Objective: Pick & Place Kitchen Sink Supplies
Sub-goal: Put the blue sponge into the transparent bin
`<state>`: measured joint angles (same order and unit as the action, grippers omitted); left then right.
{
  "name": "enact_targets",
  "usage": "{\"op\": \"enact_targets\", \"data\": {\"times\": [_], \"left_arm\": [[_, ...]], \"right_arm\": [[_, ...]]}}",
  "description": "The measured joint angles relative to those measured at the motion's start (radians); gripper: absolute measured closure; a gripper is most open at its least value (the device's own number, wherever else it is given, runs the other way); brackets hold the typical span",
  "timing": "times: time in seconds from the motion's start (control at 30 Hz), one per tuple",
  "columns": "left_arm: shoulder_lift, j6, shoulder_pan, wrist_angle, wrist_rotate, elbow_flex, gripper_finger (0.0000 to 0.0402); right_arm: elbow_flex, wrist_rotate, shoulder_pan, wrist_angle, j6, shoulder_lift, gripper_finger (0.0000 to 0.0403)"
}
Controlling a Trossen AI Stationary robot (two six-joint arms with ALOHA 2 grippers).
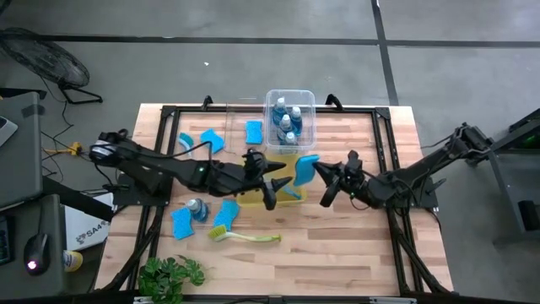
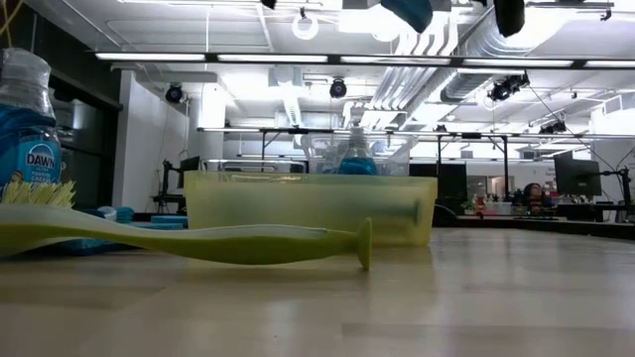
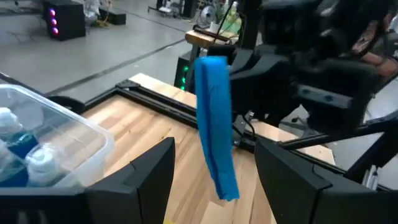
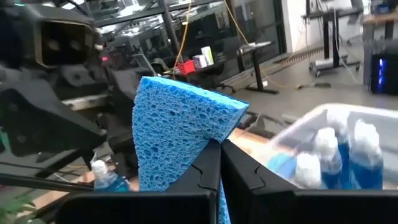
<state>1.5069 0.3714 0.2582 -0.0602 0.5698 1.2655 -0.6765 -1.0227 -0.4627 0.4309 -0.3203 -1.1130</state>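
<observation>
Blue rectangular porous sponge (image 4: 180, 134) is pinched by the clenched right hand (image 1: 325, 187) above the worktop (image 1: 337, 245); left hand (image 1: 274, 187) gapes, empty, just beside it.

yellow bin (image 1: 291, 181): mid-table | clear bin (image 1: 309, 101): far edge | plant (image 1: 171, 276): near edge

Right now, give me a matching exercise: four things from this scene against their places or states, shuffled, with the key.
Things:
1. right gripper
2. left gripper
3. yellow-green long-handled dish brush
4. clear rectangular plastic bin

States:
A. lying flat on the wooden table
B. holds capped bottles of blue liquid
C. open, facing the sponge
D. shut on the blue rectangular sponge

Pairs: 1-D, 2-C, 3-A, 4-B
</observation>
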Motion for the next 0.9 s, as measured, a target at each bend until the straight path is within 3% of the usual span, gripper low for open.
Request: {"op": "enact_targets", "data": {"times": [0.13,0.33,0.63,0.9], "left_arm": [[0.020,0.003,-0.034,-0.069,-0.044,0.000,0.0185],[0.020,-0.001,-0.076,-0.122,-0.058,0.000,0.0185],[0.020,0.002,-0.097,-0.124,-0.089,0.000,0.0187],[0.020,-0.001,-0.097,-0.124,-0.070,0.000,0.0248]], "right_arm": [[-0.042,0.031,0.027,-0.049,0.074,0.000,0.0402],[-0.102,0.091,0.074,-0.223,0.050,0.000,0.0403],[-0.132,0.182,0.134,-0.260,0.075,0.000,0.0403],[-0.132,0.226,0.156,-0.278,0.070,0.000,0.0403]]}}
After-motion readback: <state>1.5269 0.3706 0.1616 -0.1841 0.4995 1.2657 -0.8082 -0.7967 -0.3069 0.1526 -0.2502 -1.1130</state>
